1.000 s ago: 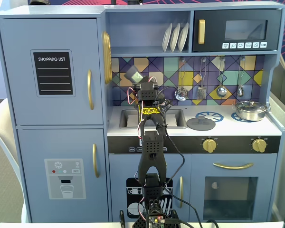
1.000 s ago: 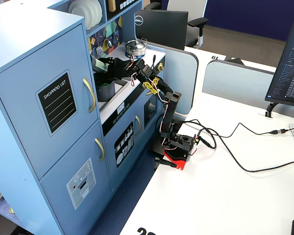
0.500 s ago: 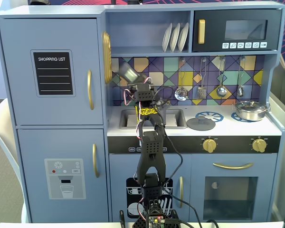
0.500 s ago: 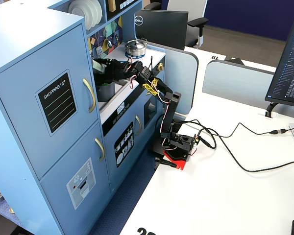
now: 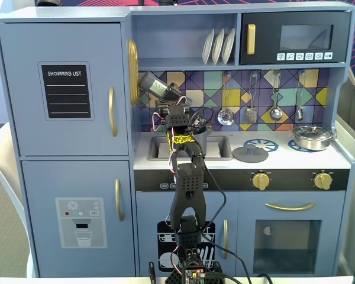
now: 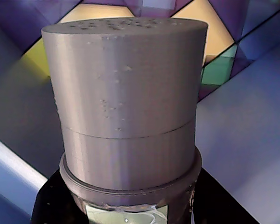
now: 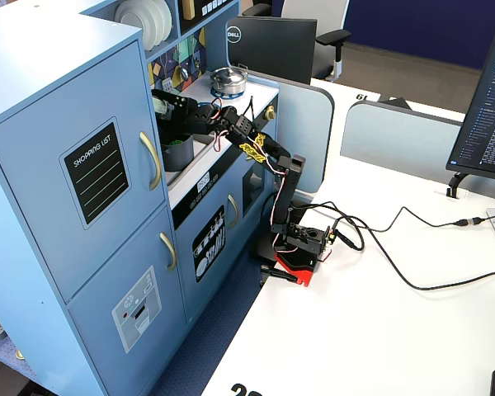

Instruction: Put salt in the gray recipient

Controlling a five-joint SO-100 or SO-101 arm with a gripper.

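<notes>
My gripper [image 5: 161,90] is shut on a gray cylindrical salt shaker [image 5: 149,82] and holds it tilted, high above the sink, close to the cabinet's left wall. In the wrist view the shaker [image 6: 126,93] fills the frame, its top dotted with small holes, with my black fingers [image 6: 49,203] on both sides of its base. A dark gray container [image 7: 179,153] stands in the sink below the gripper [image 7: 167,107]. In a fixed view this container [image 5: 205,135] is mostly hidden behind my arm.
A toy kitchen: sink [image 5: 222,148], gray lid [image 5: 250,154] on the counter, silver pot [image 5: 312,137] on the right burner, hanging utensils [image 5: 276,112], plates [image 5: 219,46] on the shelf above. The arm's base [image 7: 297,247] stands on a white table.
</notes>
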